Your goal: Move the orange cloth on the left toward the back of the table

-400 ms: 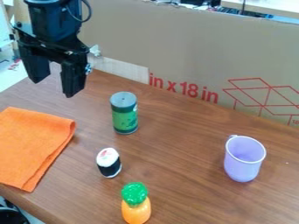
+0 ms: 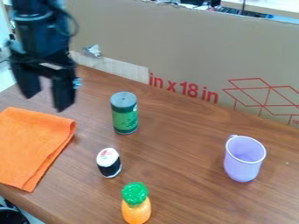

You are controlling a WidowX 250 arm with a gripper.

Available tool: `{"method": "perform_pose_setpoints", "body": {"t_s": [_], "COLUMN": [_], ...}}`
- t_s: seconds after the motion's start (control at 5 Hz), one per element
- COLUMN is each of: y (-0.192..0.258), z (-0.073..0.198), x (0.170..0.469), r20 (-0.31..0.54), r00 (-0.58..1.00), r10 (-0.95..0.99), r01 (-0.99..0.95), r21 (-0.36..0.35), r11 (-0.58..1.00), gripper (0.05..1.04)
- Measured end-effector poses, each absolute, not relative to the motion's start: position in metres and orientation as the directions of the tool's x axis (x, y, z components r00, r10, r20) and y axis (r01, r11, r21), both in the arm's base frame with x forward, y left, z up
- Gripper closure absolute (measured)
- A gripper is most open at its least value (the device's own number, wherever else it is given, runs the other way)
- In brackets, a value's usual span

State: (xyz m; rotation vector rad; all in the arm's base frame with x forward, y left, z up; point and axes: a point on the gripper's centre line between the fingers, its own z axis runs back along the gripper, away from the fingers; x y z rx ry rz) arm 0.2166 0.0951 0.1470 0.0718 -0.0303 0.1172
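Orange cloth [image 2: 35, 146] lies at frame left; my gripper [image 2: 46, 101], at upper left, is released and empty. Hazard: excessive descent may drag the cloth; overtravel rightward may topple the green canister [image 2: 124, 114]. Relative to the earlier frame, my gripper sits lower and slightly left; cloth and canister are unmoved.

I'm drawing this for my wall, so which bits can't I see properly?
All in the camera view:
- Gripper: its small parts are blurred.
- Cloth: left part, cut off by the left edge.
- Pineapple: very bottom, cut off by the bottom edge.
- Green can: its back, hidden by its front.
- Arm: upper part, cut off by the top edge.
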Motion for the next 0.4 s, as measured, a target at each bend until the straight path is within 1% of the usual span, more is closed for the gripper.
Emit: {"method": "perform_pose_setpoints", "body": {"t_s": [0.2,0.4], "y": [0.117,0.13], "z": [0.132,0.097], "x": [0.196,0.188], "r20": [0.004,-0.126], "r00": [0.985,0.972], "r10": [0.174,0.2], "r01": [-0.174,-0.201], "r21": [0.021,0.006], "r11": [0.985,0.98], "gripper": [0.083,0.083]}}
